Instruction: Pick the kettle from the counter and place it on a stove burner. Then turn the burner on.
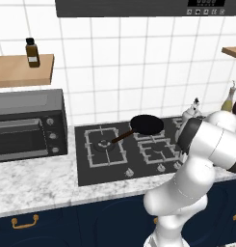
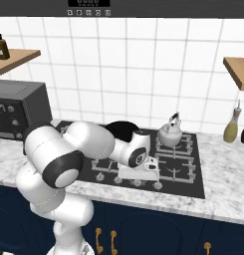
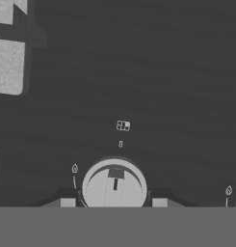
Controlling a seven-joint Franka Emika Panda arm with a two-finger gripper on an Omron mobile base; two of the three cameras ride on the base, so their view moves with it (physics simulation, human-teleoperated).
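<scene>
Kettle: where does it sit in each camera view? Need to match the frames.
Left base view: kettle at right, behind the arm's white elbow, on the stove's far right burner.
Right base view: kettle right of centre, on the rear right burner grate.
Hand view: I can't make it out; a round stove knob sits at the bottom.
Shared landmark: black frying pan, left of the kettle in both base views.

Base views flank stove (image 1: 124, 149); hand view close above.
</scene>
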